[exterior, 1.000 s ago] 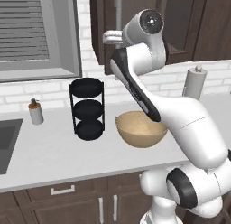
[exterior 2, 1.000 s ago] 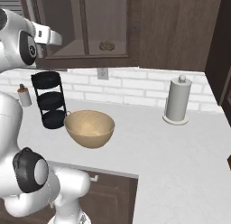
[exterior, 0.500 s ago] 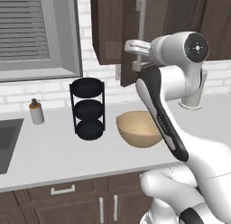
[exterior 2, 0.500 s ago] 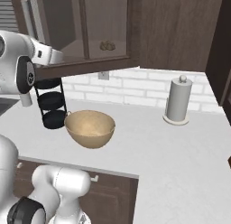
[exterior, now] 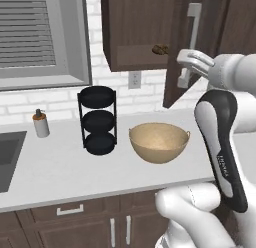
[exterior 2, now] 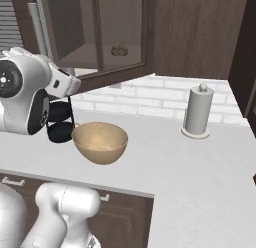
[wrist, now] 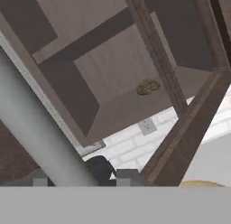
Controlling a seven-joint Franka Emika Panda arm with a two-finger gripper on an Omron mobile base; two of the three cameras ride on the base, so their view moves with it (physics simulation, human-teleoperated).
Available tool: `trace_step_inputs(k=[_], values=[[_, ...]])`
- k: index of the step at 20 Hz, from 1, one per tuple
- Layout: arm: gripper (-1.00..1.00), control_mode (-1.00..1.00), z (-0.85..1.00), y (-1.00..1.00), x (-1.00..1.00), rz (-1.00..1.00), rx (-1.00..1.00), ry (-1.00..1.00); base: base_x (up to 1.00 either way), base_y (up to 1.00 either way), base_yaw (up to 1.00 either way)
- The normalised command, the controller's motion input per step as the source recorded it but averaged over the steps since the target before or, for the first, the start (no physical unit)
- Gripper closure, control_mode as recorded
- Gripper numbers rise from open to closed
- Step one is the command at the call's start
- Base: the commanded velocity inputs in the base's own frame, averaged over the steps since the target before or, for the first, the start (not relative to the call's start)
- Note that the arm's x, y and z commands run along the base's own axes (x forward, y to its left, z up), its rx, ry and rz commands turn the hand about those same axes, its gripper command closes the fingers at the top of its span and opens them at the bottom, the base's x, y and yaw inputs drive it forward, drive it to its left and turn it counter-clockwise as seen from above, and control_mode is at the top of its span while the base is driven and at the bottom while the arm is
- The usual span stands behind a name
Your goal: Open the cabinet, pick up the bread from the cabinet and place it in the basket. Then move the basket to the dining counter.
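Kitchen cabinet (exterior 2: 100,37) door ajar; end effector (wrist: 76,179) half-open astride its handle (wrist: 36,128).

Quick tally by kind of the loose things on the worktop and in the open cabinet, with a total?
Basket: 1
Black three-tier rack: 1
Soap bottle: 1
Paper towel holder: 1
Bread, in the cabinet: 1
Total: 5
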Motion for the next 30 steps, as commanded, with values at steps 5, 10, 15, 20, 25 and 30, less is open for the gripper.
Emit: trace_step_inputs(k=[5, 10, 15, 20, 25, 30], values=[[1.0, -1.0, -0.25, -1.0, -0.16, 0.0, 0.19, -0.16, 0.0, 0.0, 0.0], [1.0, -1.0, -0.38, -1.0, 0.0, -0.04, 0.18, -0.09, 0.0, 0.0, 0.0], [1.0, -1.0, -0.45, -1.0, 0.24, -0.15, 0.18, -0.04, 0.0, 0.0, 0.0], [1.0, -1.0, -0.54, -1.0, 0.29, -0.31, 0.07, -0.03, 0.0, 0.0, 0.0], [1.0, -1.0, -0.36, -0.85, -0.09, -0.54, 0.0, 0.0, 0.0, 0.0, 0.0], [1.0, -1.0, 0.05, -0.07, -0.98, -0.39, 0.03, -0.04, 0.0, 0.0, 0.0]])
